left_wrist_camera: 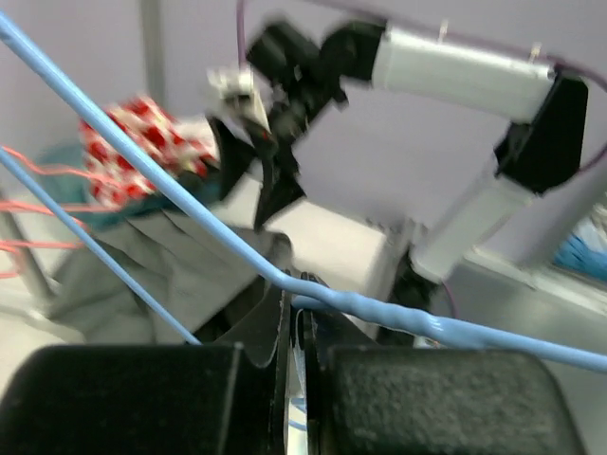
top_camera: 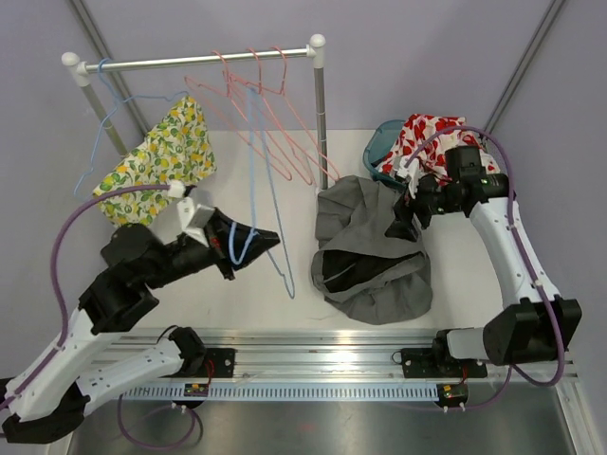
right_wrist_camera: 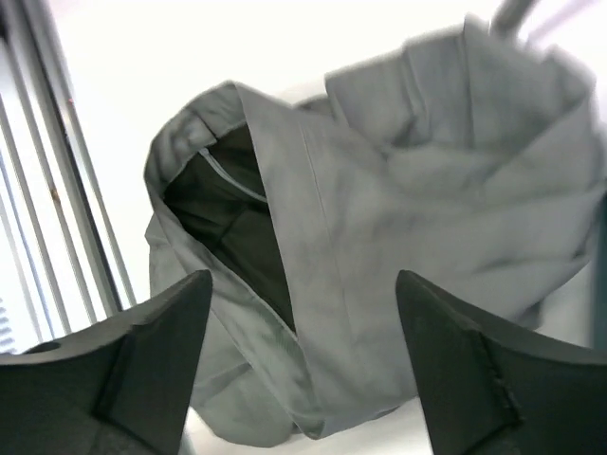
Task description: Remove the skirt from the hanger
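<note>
Grey skirt (top_camera: 370, 261) — just beneath the right claw (top_camera: 402, 226) (jaws apart)

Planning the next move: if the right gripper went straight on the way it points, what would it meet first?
Probably the grey skirt, which fills the right wrist view between the open fingers of the right gripper; the gap to it is unclear.

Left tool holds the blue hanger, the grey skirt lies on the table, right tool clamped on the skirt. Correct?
No: the right tool is open over the grey skirt, not clamped, per the right wrist view. The rest holds.
</note>
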Motion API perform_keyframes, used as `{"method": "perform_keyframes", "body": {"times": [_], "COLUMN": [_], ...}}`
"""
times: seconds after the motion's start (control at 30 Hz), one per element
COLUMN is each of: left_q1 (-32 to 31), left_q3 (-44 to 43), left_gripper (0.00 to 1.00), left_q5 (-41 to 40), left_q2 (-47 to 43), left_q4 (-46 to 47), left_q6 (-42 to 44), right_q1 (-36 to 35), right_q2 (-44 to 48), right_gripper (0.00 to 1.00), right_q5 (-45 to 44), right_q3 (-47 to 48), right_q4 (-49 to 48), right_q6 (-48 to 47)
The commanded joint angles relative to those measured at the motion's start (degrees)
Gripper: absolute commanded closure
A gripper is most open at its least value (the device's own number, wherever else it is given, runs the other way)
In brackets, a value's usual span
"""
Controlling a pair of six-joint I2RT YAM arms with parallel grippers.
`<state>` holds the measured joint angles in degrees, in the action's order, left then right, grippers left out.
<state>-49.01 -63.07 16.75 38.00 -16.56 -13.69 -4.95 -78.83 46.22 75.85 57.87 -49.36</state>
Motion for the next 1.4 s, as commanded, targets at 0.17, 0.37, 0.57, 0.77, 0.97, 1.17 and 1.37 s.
{"method": "perform_keyframes", "body": {"times": [0.17, 0.37, 0.57, 0.77, 0.97, 1.17, 1.37], "left_q1": [-1.61, -5.56, -8.64, -9.96, -10.31, -10.31, -10.31], "left_q3": [1.11, -1.88, -5.04, -6.36, -6.72, -5.49, 2.57], "left_gripper": [1.0, 1.0, 1.0, 1.0, 1.0, 0.95, 0.23], "left_q5": [21.54, 25.6, 27.1, 26.75, 26.49, 22.55, 7.09], "left_q2": [14.46, 23.78, 29.58, 30.82, 30.65, 28.63, 17.07], "left_q4": [-17.8, -19.31, -19.04, -17.64, -17.63, -16.67, -10.44], "left_q6": [-1.96, 1.3, 2.44, 2.0, 2.27, 2.97, 5.42], "right_q1": [-0.15, -12.05, -18.95, -26.94, -30.29, -30.47, -30.47], "right_q2": [12.48, 12.28, 10.01, 7.55, 7.46, 8.85, 12.29], "right_gripper": [0.06, 0.07, 0.1, 0.19, 0.54, 1.0, 1.0], "right_q5": [23.29, 18.4, 11.54, 4.77, 1.42, 1.16, 0.89], "right_q3": [10.18, 11.43, 8.26, 4.92, 2.28, 1.67, 1.14], "right_q4": [26.63, 21.97, 16.76, 13.25, 10.42, 10.26, 10.25], "right_q6": [-41.4, -38.64, -33.61, -30.19, -27.98, -27.99, -19.68]}}
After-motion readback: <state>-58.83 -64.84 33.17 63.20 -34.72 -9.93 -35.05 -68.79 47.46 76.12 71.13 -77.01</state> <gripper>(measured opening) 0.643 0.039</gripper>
